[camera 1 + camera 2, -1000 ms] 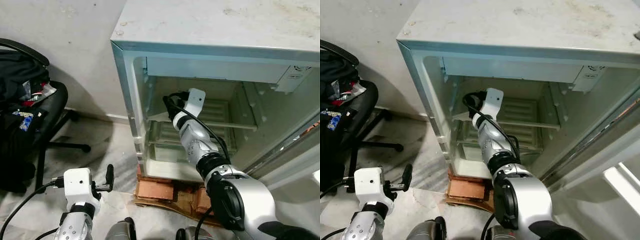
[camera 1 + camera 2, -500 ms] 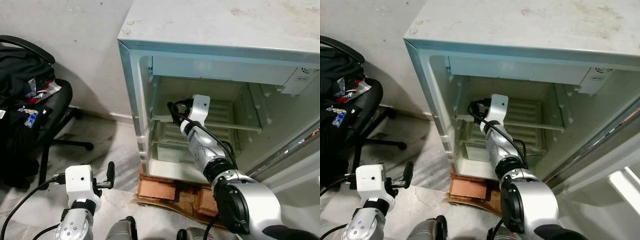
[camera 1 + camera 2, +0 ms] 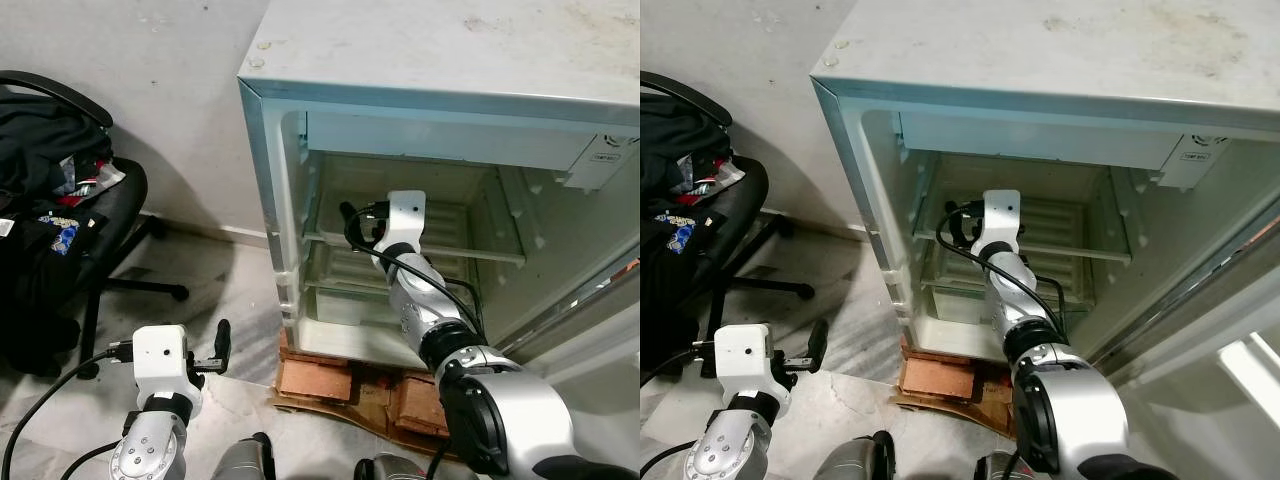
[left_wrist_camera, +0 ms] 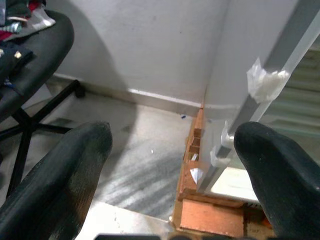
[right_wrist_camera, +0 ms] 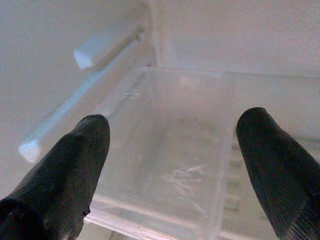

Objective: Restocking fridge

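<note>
A small white fridge (image 3: 450,60) stands with its door swung open to the right. My right arm reaches into it, the wrist (image 3: 404,214) level with the glass shelf (image 3: 470,252). In the right wrist view the right gripper (image 5: 174,122) is open with nothing between its fingers, hovering over a clear plastic tray (image 5: 170,170) beside the fridge's inner wall. My left gripper (image 4: 172,132) is open and holds nothing. It hangs low outside the fridge (image 3: 221,345), pointing towards the fridge's lower left corner.
The fridge rests on red bricks (image 3: 315,378) and cardboard. A black office chair (image 3: 105,225) piled with a bag and clothes stands at the left, its base spread over the floor. The open door (image 3: 590,315) stands at the right. A wall is behind.
The camera has shifted, so the fridge sits further right in the picture. My right wrist is a little lower inside the fridge. The left arm has barely moved.
</note>
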### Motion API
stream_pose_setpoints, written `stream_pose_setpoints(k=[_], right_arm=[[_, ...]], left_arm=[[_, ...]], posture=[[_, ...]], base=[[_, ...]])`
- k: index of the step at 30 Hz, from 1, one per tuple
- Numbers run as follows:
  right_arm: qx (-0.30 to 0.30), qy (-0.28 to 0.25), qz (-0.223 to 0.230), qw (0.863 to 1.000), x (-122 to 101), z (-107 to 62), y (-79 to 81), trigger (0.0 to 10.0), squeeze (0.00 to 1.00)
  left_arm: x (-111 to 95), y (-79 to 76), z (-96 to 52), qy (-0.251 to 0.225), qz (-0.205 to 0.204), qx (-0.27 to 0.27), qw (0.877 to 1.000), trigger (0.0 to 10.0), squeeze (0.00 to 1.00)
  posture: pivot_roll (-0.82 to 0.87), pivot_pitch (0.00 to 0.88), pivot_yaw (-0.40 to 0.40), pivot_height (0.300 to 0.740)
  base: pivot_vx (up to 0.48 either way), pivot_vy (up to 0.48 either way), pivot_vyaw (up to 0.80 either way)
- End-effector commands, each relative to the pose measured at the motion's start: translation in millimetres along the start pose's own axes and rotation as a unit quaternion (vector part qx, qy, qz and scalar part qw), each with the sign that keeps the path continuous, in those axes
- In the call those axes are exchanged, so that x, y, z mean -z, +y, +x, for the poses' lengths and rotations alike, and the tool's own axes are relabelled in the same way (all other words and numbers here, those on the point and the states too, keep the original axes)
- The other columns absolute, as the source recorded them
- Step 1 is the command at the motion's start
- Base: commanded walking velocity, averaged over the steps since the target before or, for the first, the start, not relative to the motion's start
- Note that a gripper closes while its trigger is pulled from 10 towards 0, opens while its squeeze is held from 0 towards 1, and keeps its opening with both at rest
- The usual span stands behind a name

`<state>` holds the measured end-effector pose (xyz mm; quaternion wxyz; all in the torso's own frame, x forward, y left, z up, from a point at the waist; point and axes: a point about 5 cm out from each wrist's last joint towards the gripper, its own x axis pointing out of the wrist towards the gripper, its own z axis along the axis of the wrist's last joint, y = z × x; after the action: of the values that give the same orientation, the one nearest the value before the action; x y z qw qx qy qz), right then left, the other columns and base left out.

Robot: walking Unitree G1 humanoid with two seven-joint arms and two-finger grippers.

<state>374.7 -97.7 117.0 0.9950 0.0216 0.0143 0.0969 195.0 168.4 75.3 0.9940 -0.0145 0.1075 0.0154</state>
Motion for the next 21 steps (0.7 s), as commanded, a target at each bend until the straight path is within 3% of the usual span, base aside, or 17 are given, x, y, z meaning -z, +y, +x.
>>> stream_pose_setpoints(k=[1, 11, 18, 19, 20, 21], right_arm=[[-0.005, -0.023, -0.018, 1.0, -7, 0.8, 0.9, 10.0, 1.0], [-0.012, -0.052, -0.017, 0.998, -12, -2.6, -8.5, 10.0, 1.0], [-0.017, -0.101, -0.028, 0.994, -14, -23.4, -28.5, 10.0, 1.0], [-0.017, -0.102, -0.03, 0.994, -12, -27.7, -29.9, 10.0, 0.85], [-0.017, -0.102, -0.03, 0.994, -12, -27.7, -29.9, 10.0, 0.85], [-0.011, -0.098, -0.033, 0.995, -5, -39.5, -34.5, 10.0, 0.0]], left_arm=[[4, 2.7, -2.2, 0.01, 0.008, -0.004, 1.0, 10.0, 0.0], [3, 4.4, 0.0, 0.005, 0.011, -0.006, 1.0, 10.0, 0.0], [-5, 5.7, 12.9, -0.017, 0.023, -0.034, 0.999, 10.0, 0.0], [-7, 6.2, 14.7, -0.02, 0.026, -0.035, 0.999, 10.0, 0.0], [-7, 6.2, 14.7, -0.02, 0.026, -0.035, 0.999, 10.0, 0.0], [-9, 7.9, 18.6, -0.025, 0.031, -0.039, 0.998, 10.0, 0.0]], posture=[[0.12, 0.186, 0.026, 0.74], [0.12, 0.174, 0.023, 0.74], [0.09, 0.132, 0.028, 0.74], [0.08, 0.13, 0.031, 0.74], [0.08, 0.13, 0.031, 0.74], [0.07, 0.115, 0.026, 0.74]], base=[[0.0, 0.0, 0.0], [0.0, 0.0, 0.0], [0.0, 0.0, 0.0], [0.0, 0.0, 0.0], [0.0, 0.0, 0.0], [0.0, 0.0, 0.0]])
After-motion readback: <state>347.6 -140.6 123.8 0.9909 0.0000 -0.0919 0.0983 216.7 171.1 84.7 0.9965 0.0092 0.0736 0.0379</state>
